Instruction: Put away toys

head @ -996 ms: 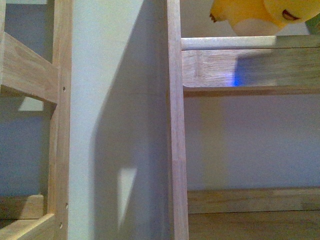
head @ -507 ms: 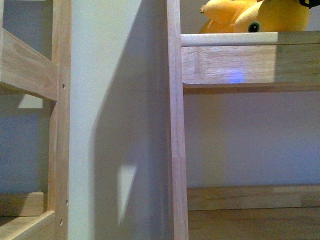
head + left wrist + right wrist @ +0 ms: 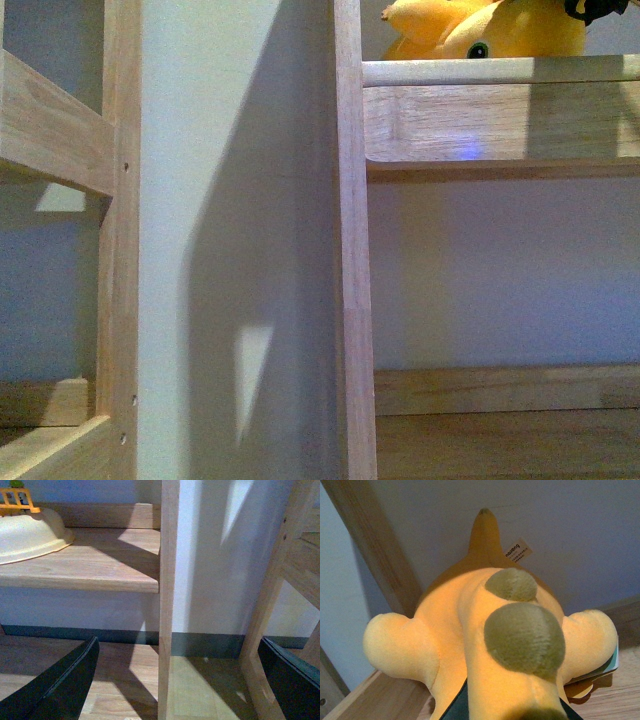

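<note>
**Plush toy on the upper shelf of a wooden rack**

Nearest the right wrist camera, the orange-yellow plush animal (image 3: 485, 650) fills the frame, with two olive-green bumps (image 3: 525, 637) along its back, stubby limbs to either side and a small white tag (image 3: 518, 550) beside its pointed end. It lies on a wooden shelf board (image 3: 375, 700). A dark gripper part shows just under the toy's near end, but whether the right gripper is clamped on the toy or apart cannot be told. Beyond the toy stands a wooden upright (image 3: 375, 550) against a pale wall.

In the left wrist view, the left gripper (image 3: 175, 680) has its two black fingers (image 3: 60, 685) spread wide and empty, either side of a wooden post (image 3: 167, 580). Beyond the post, a cream bowl-shaped object (image 3: 27, 535) rests on a shelf.

In the front view, the plush animal (image 3: 490, 30) rests on the upper shelf (image 3: 500, 110), just beside the rack post (image 3: 350, 240).
</note>
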`<state>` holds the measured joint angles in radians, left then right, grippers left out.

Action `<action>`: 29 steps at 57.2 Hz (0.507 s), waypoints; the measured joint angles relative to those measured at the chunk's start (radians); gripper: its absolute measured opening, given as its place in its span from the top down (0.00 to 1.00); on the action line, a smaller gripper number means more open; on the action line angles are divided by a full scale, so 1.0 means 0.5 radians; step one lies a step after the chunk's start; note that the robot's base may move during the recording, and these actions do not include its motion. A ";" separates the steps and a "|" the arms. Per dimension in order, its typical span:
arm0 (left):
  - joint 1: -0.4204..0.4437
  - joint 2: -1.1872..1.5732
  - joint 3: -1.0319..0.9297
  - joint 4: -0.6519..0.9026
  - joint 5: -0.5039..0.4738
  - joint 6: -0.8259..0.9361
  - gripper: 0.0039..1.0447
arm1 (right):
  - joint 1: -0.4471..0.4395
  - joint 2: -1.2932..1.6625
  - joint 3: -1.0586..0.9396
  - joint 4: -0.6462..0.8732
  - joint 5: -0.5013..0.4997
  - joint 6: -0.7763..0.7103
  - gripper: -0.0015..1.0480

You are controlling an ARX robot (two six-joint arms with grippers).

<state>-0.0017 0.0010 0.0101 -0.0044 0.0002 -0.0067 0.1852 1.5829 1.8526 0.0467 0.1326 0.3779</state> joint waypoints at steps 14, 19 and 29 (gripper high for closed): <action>0.000 0.000 0.000 0.000 0.000 0.000 0.06 | -0.014 0.005 0.018 -0.054 0.021 -0.016 0.66; 0.000 0.000 0.000 0.000 0.000 0.000 0.06 | -0.024 0.005 0.018 -0.060 0.046 -0.031 0.54; 0.000 0.000 0.000 0.000 0.000 0.000 0.06 | -0.025 0.005 0.018 -0.042 0.111 -0.114 0.31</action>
<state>-0.0017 0.0010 0.0101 -0.0044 0.0002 -0.0067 0.1726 1.5852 1.8618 0.0257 0.1879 0.3210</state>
